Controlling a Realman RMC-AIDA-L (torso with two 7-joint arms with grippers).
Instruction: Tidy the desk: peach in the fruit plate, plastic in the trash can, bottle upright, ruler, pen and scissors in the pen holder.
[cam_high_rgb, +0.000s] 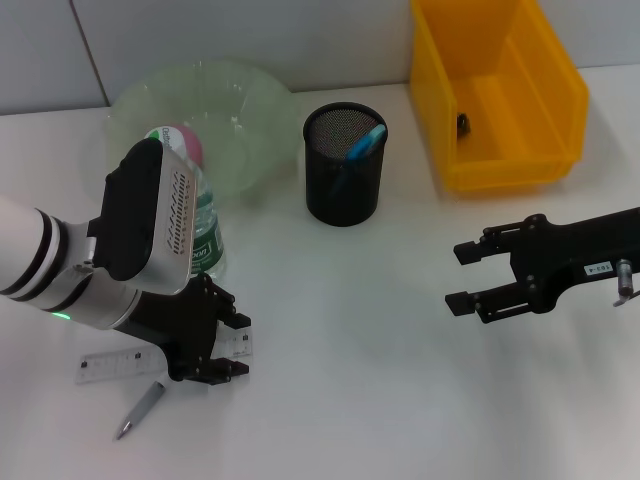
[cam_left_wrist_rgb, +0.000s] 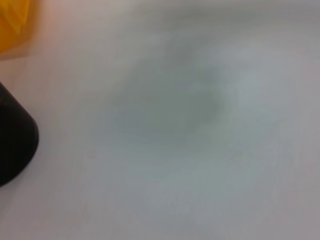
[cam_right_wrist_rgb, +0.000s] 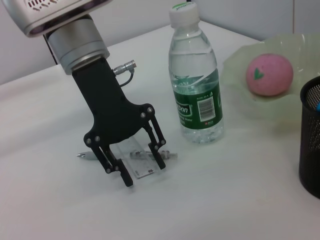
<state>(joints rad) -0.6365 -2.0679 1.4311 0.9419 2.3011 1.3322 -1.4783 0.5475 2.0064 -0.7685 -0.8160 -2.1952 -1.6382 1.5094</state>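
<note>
The clear ruler (cam_high_rgb: 110, 365) lies flat near the table's front left. My left gripper (cam_high_rgb: 236, 346) is down over its right end, open, with one finger on each side of the ruler (cam_right_wrist_rgb: 141, 162). A grey pen (cam_high_rgb: 140, 408) lies just in front of the ruler. Just behind that arm, the water bottle (cam_high_rgb: 207, 232) stands upright. The pink peach (cam_high_rgb: 183, 142) rests in the green fruit plate (cam_high_rgb: 245, 110). The black mesh pen holder (cam_high_rgb: 345, 165) holds a blue item. My right gripper (cam_high_rgb: 463, 276) hovers open at the right, holding nothing. I cannot make out the scissors.
The yellow bin (cam_high_rgb: 495, 95) stands at the back right with a small dark thing (cam_high_rgb: 463, 123) inside. The left wrist view shows only bare white table (cam_left_wrist_rgb: 190, 130), an edge of the pen holder (cam_left_wrist_rgb: 15, 142) and a corner of the bin (cam_left_wrist_rgb: 10, 20).
</note>
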